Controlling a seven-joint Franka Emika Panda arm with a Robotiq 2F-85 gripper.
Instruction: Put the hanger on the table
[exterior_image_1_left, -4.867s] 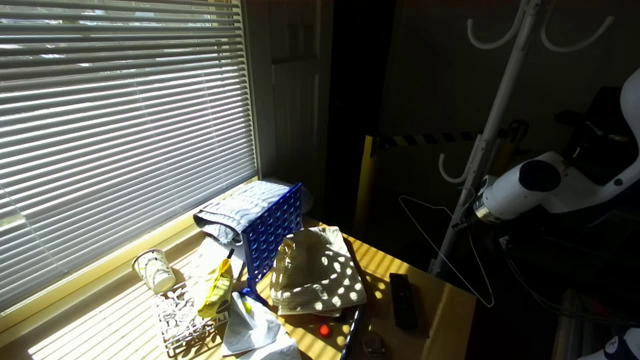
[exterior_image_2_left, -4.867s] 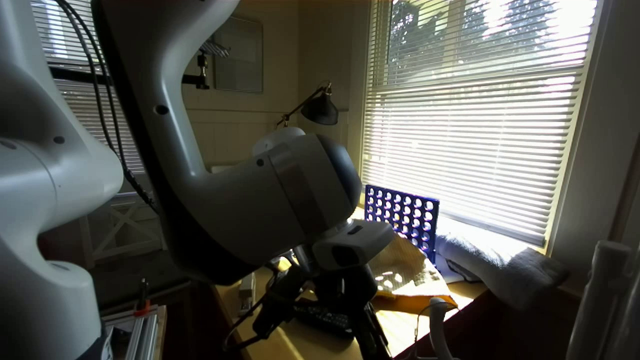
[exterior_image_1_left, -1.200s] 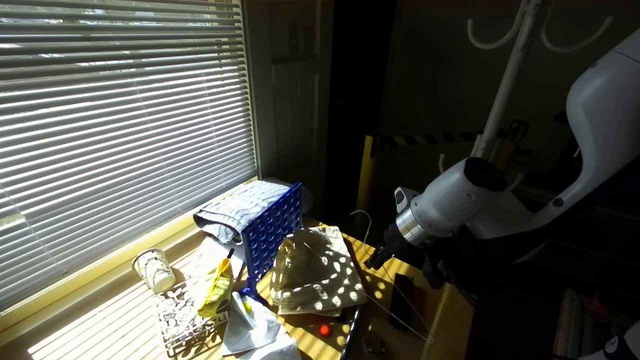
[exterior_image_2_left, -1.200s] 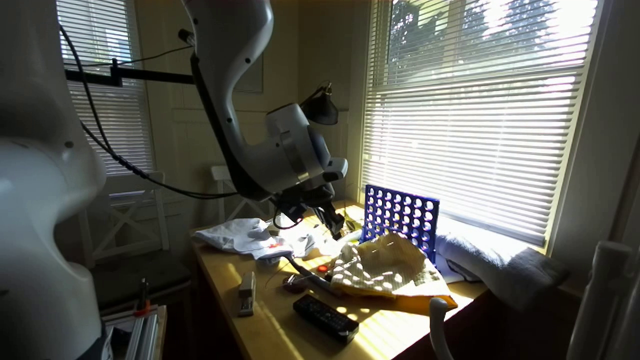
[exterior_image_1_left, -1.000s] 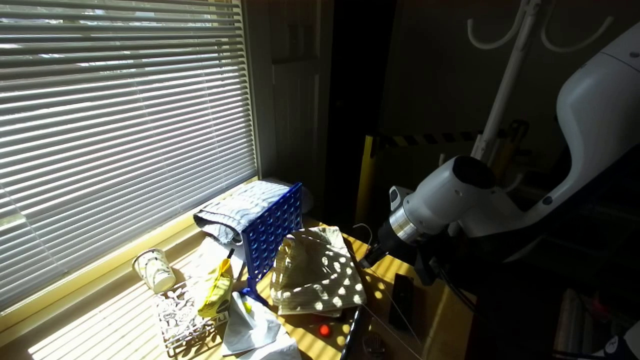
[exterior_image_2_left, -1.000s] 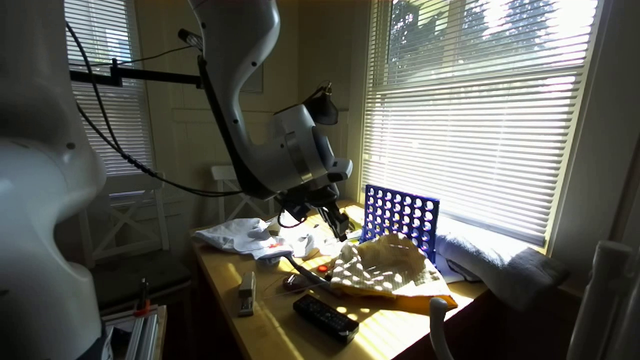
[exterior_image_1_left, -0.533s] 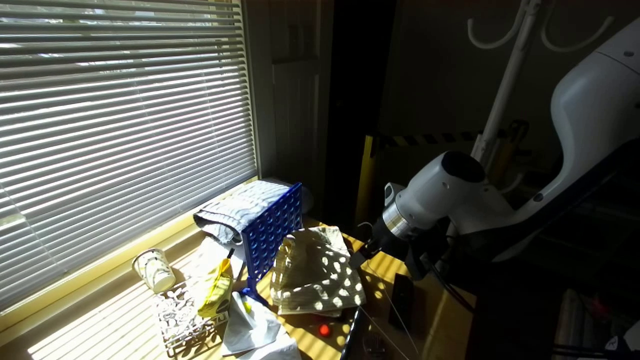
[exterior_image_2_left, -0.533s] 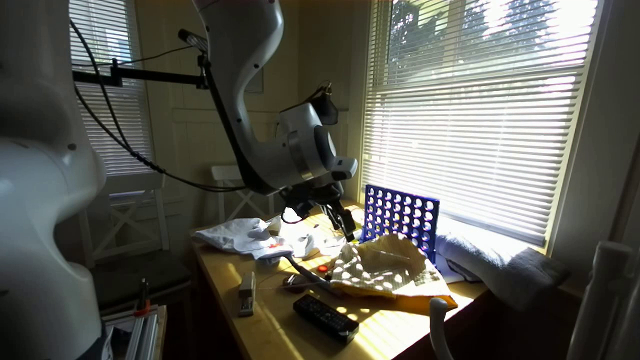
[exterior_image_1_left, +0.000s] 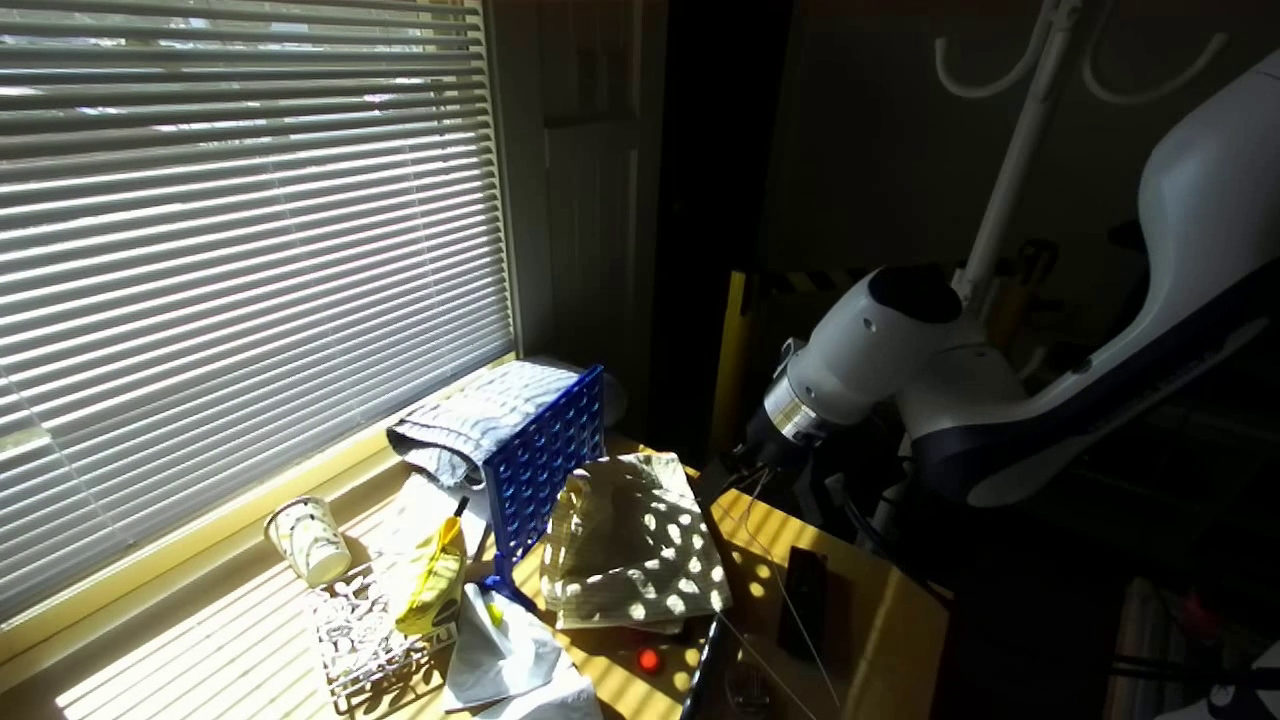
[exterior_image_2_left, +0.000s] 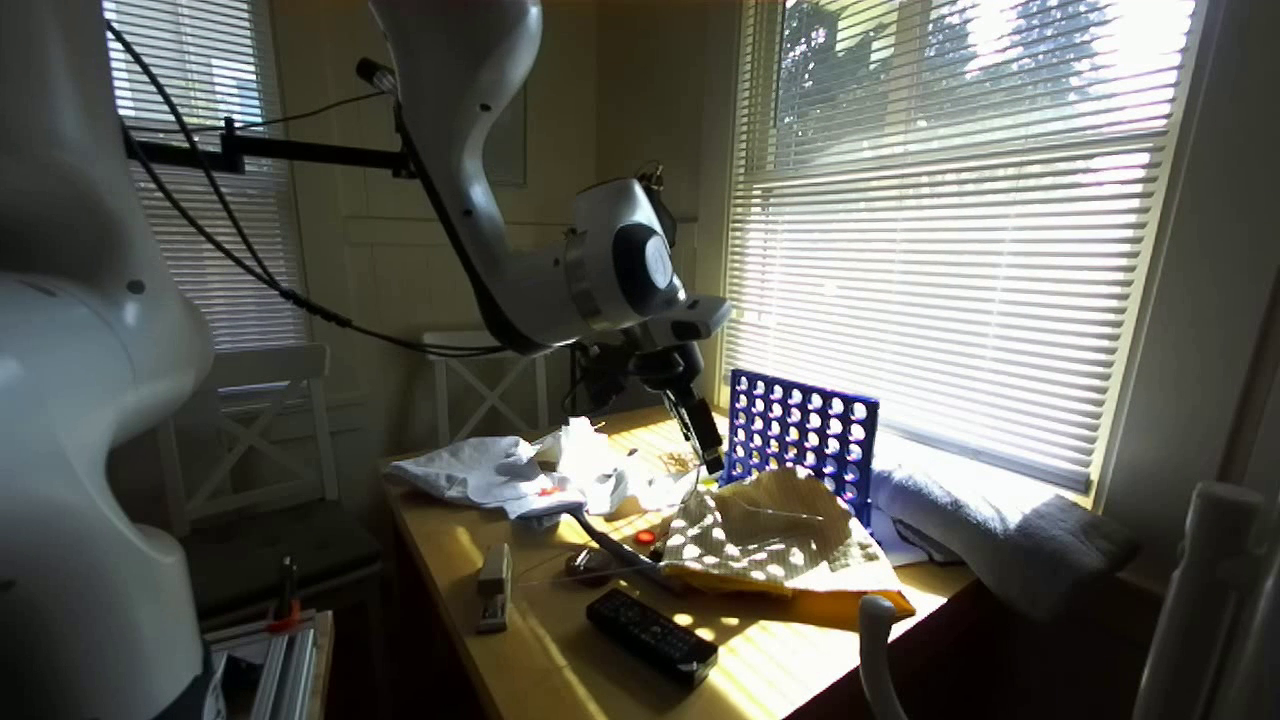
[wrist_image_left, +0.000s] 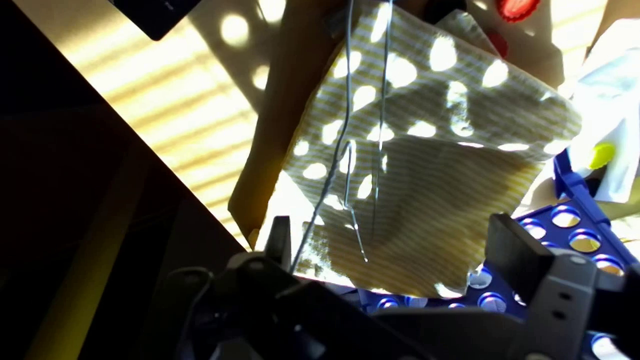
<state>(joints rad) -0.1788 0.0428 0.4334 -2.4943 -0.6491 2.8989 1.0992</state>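
Observation:
The hanger (wrist_image_left: 348, 60) is a thin wire. In the wrist view it crosses above a striped cloth, its hook end showing between the fingers and one wire passing close beside the left finger (wrist_image_left: 279, 240). My gripper (wrist_image_left: 387, 230) stands wide open, gripping nothing. I cannot tell whether the wire touches that finger. In an exterior view the hanger's long sides (exterior_image_1_left: 805, 635) slant down over the yellow-tan table (exterior_image_1_left: 905, 640); how much of it rests there is unclear. In an exterior view the gripper (exterior_image_2_left: 715, 465) is low over the table, near the cloth.
The striped cloth (exterior_image_2_left: 780, 530) lies below the gripper, with an upright blue game grid (exterior_image_2_left: 800, 430) just behind. A black remote (exterior_image_2_left: 650, 635), a stapler (exterior_image_2_left: 495, 590) and a white bag (exterior_image_2_left: 480, 475) are on the table. A coat stand (exterior_image_1_left: 1010, 180) rises beyond the table's edge.
The hanger has been carried from the coat stand to over the table. During the last second my jaws have opened, and the wrist has risen slightly and tilted.

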